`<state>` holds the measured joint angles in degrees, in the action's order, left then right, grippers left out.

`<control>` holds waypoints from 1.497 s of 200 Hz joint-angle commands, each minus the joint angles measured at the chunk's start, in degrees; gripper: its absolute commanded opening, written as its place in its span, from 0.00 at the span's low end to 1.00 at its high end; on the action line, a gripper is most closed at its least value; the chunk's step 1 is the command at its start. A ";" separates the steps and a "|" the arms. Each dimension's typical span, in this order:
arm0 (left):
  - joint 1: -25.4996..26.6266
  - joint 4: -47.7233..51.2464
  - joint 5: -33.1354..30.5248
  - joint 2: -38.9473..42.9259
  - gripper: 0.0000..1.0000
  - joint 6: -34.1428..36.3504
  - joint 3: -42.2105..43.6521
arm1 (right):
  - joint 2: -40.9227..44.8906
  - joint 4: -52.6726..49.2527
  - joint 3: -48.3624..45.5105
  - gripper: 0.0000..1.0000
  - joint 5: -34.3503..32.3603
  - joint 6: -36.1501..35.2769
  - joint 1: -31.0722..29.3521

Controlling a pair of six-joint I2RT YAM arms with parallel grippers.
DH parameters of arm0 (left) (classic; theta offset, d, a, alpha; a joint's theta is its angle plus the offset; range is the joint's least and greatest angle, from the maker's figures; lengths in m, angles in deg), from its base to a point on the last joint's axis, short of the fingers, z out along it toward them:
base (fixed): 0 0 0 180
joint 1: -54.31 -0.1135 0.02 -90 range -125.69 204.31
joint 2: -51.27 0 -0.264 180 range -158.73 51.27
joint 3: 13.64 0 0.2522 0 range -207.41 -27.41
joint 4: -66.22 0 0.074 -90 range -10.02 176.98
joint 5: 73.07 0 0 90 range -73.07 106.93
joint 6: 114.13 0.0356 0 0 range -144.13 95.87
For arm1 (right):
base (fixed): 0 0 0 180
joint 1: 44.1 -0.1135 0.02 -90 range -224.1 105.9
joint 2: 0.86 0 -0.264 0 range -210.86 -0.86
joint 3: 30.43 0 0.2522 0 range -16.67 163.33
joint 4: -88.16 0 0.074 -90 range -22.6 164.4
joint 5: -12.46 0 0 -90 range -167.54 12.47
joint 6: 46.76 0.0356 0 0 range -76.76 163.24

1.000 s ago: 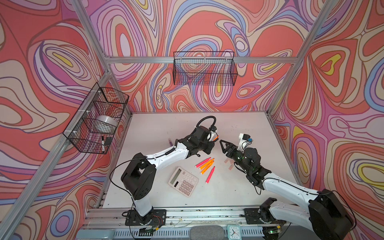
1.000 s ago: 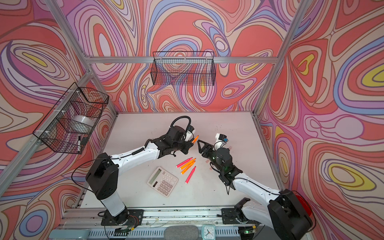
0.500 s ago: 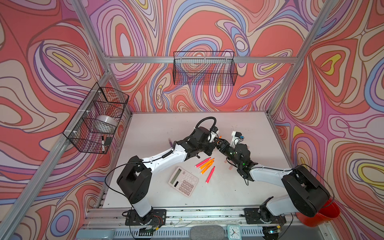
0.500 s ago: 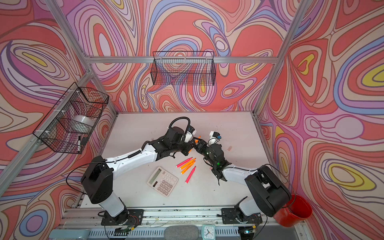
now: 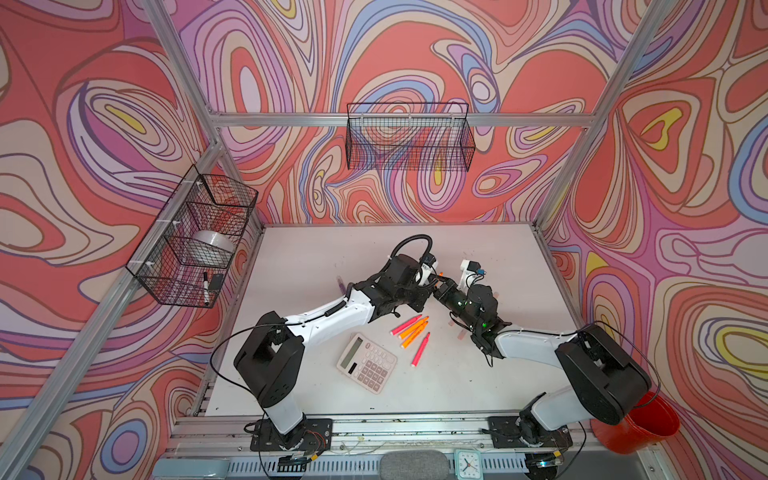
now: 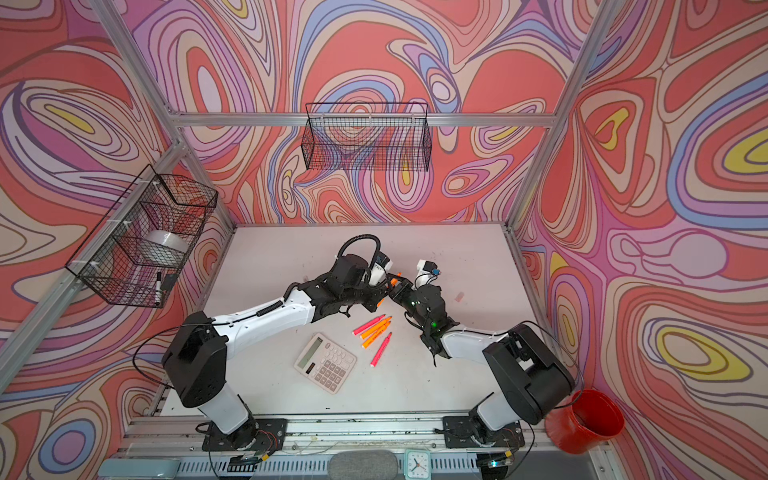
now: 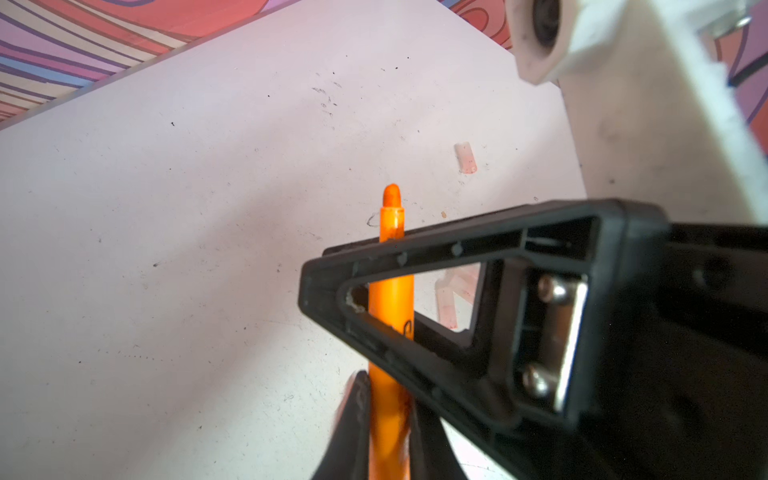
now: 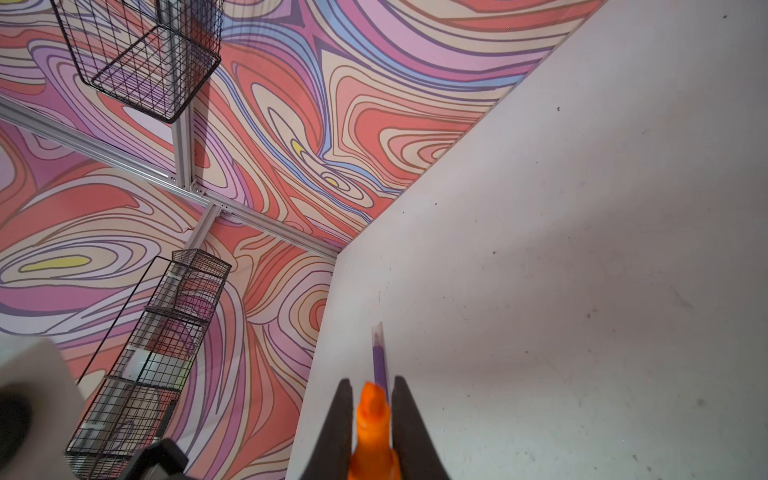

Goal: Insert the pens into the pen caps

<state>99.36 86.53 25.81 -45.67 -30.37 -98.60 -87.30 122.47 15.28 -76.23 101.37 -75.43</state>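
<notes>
In both top views the two arms stretch low over the middle of the table (image 5: 291,257) and meet nose to nose. The left tool (image 5: 430,286) and the right tool (image 5: 441,291) close in on one orange pen (image 6: 393,283), held above the table and mostly hidden by black fingers. Four more pens (image 5: 414,332) lie loose just beside the calculator (image 5: 365,368) (its key legends are too small to read).

In the left wrist view the left tool (image 7: 388,399) is clamped tight on the orange pen's barrel, tip pointing away. The right tool's open-framed finger crosses in front and hides part of the barrel. A dark printed mark there is cut off and unreadable. One pen cap (image 7: 465,158) lies alone on the table; a few more show blurred through the frame.

In the right wrist view the right tool (image 8: 372,384) is closed on the orange tip, the barrel out of sight. Beyond it a purple pen (image 8: 379,361) lies on the table, its far end seemingly in a pale cap.
</notes>
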 commanded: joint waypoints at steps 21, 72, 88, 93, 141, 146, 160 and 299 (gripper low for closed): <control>0.24 -1.85 -0.49 -1.88 0.27 0.40 -1.03 | -0.42 -1.09 2.42 0.00 1.91 -0.74 -1.65; 0.21 -2.35 -0.89 -2.72 0.26 0.60 -1.66 | -1.01 -1.05 2.85 0.00 1.78 -0.65 -2.68; 0.12 -2.93 -1.06 -3.05 0.15 0.70 -1.93 | -1.36 -0.65 2.73 0.00 2.00 -0.49 -2.94; 0.12 -3.23 -1.08 -3.07 0.12 0.54 -1.94 | -1.56 -0.34 2.61 0.00 2.02 -0.52 -2.95; -2.82 -6.68 -3.57 0.99 0.00 -4.23 2.14 | 4.05 -8.40 2.04 0.53 -0.73 -4.20 -3.05; -3.51 -7.08 -3.96 2.28 0.00 -4.98 3.34 | 5.52 -11.57 2.40 0.57 -1.72 -5.26 -3.04; -5.43 -8.30 -5.06 7.09 0.00 -6.58 7.90 | 9.63 -22.14 3.54 0.59 -5.48 -7.89 -3.00; -7.35 -10.56 3.56 40.67 0.00 -11.04 33.59 | 6.24 -63.93 8.58 0.32 -16.78 -19.58 3.01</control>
<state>91.87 78.18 24.57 -5.39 -39.03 -66.17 -81.07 60.92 24.17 -93.24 83.93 -72.87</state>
